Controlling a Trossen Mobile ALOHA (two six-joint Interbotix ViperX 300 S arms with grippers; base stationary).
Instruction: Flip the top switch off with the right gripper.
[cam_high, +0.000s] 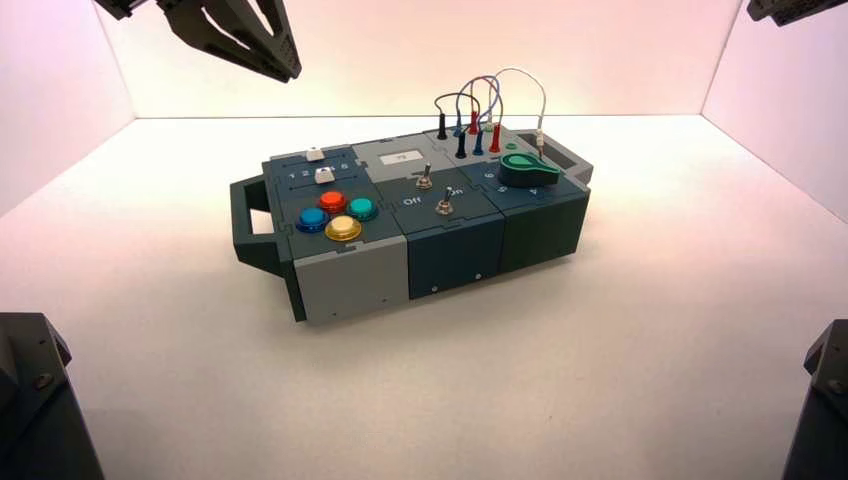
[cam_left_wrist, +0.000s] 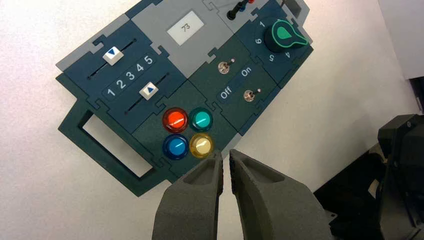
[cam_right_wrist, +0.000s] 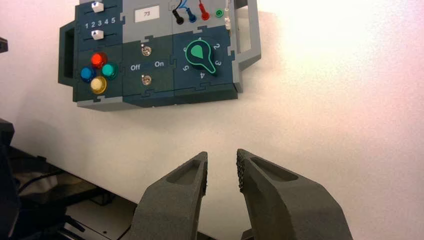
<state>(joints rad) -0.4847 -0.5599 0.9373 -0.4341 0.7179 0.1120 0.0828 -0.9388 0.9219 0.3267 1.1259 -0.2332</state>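
The top switch (cam_high: 425, 179) is a small silver toggle on the dark blue Off/On tile, just in front of the grey white-labelled tile (cam_high: 405, 156). It also shows in the right wrist view (cam_right_wrist: 145, 49) and the left wrist view (cam_left_wrist: 225, 66). Which way its lever leans is not plain. My right gripper (cam_right_wrist: 221, 162) is open and empty, raised high and far from the box, and only its edge shows at the top right corner (cam_high: 795, 8). My left gripper (cam_left_wrist: 226, 160) hangs raised at the top left (cam_high: 270, 50), its fingers nearly together and empty.
A second identical toggle (cam_high: 445, 206) sits nearer the box's front edge. Four coloured buttons (cam_high: 337, 213) and two sliders (cam_high: 320, 165) lie to the left, with a green knob (cam_high: 528, 170) and plugged wires (cam_high: 480, 115) to the right. Handles stick out at both ends. White walls enclose the table.
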